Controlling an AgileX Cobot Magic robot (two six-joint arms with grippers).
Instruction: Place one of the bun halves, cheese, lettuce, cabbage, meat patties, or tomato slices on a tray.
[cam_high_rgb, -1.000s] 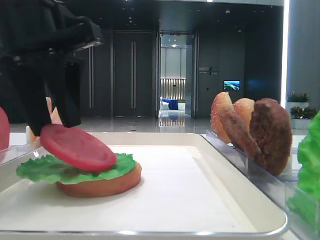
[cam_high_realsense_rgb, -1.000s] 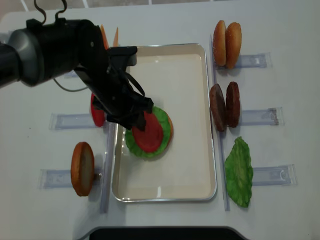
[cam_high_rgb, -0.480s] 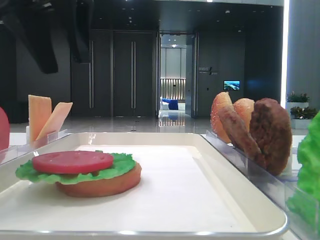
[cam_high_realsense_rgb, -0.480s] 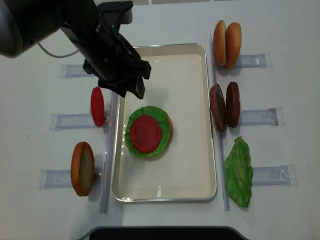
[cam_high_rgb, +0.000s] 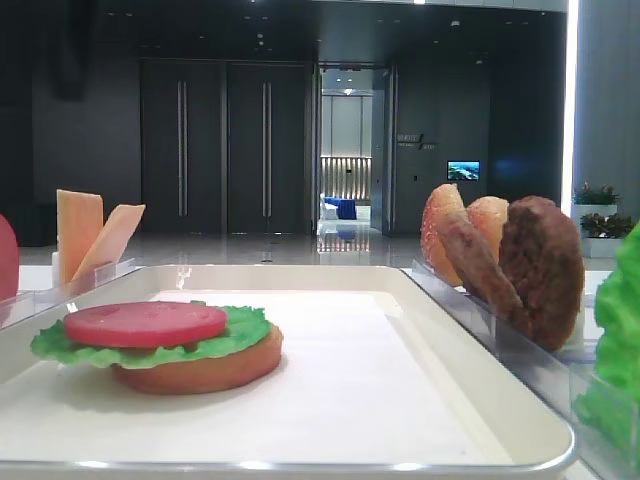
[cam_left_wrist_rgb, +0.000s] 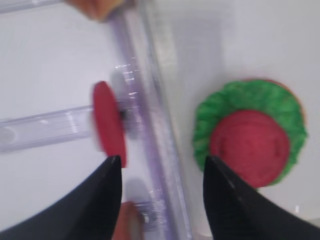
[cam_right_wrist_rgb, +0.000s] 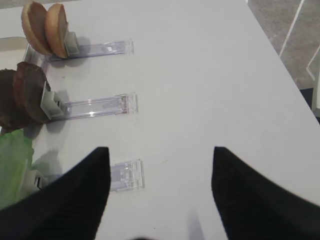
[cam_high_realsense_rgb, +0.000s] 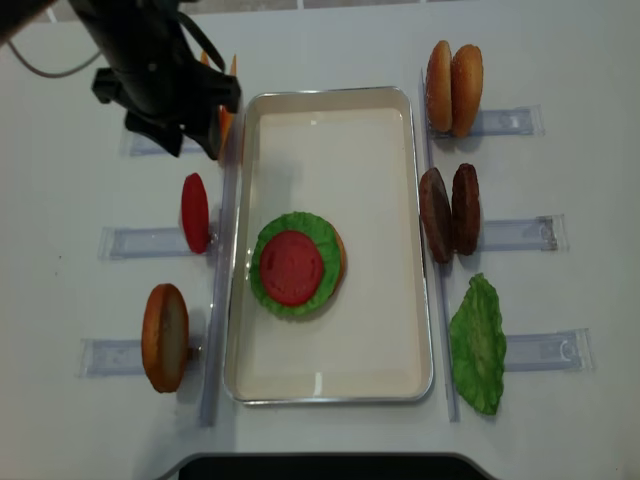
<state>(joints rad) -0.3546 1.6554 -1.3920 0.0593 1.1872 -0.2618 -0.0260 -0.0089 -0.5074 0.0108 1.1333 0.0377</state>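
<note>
A tomato slice (cam_high_realsense_rgb: 292, 267), a flat glossy red disc, lies on a ruffled green lettuce leaf (cam_high_realsense_rgb: 262, 285) that tops a tan bun half (cam_high_rgb: 200, 368), all stacked in the left middle of the cream tray (cam_high_realsense_rgb: 340, 375). A second tomato slice (cam_high_realsense_rgb: 195, 212) stands on edge in a clear holder (cam_high_realsense_rgb: 140, 242) just left of the tray. Another bun half (cam_high_realsense_rgb: 165, 337) stands in the holder below it, and cheese slices (cam_high_rgb: 90, 235) stand near the tray's far left corner. Right of the tray stand two bun halves (cam_high_realsense_rgb: 453, 88), two dark patties (cam_high_realsense_rgb: 450, 210) and a lettuce leaf (cam_high_realsense_rgb: 478, 345).

The left gripper (cam_left_wrist_rgb: 157, 172) hangs with its fingers spread wide, holding nothing. The right gripper (cam_right_wrist_rgb: 157, 175) hovers above the table (cam_right_wrist_rgb: 200, 75), fingers apart, empty.
</note>
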